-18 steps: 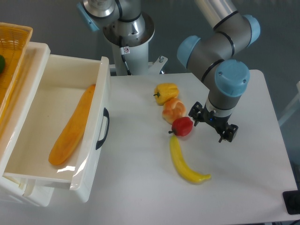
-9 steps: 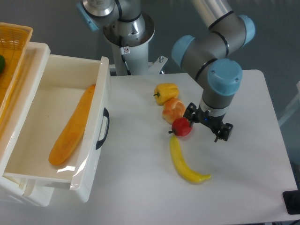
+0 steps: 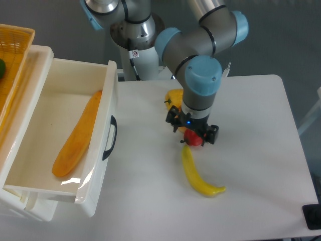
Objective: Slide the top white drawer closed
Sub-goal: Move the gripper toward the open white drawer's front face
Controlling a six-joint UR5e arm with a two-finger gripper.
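The top white drawer (image 3: 103, 108) stands pulled out at the left, its front panel with the black arched handle (image 3: 111, 138) facing the table's middle. A long orange vegetable (image 3: 77, 135) lies inside it. My gripper (image 3: 192, 129) hangs over the middle of the table, well to the right of the drawer front, above the red fruit (image 3: 193, 139) and the orange fruit. Its fingers stand apart with nothing held between them.
A yellow banana (image 3: 198, 176) lies just below the gripper. A yellow pepper (image 3: 174, 95) shows partly behind the arm. A yellow wicker basket (image 3: 11, 55) sits on the cabinet at the far left. The arm's base (image 3: 136, 35) stands at the table's back.
The arm has swung left, carrying the gripper from right of the red fruit to directly over the fruit pile. The drawer and the fruits have not moved.
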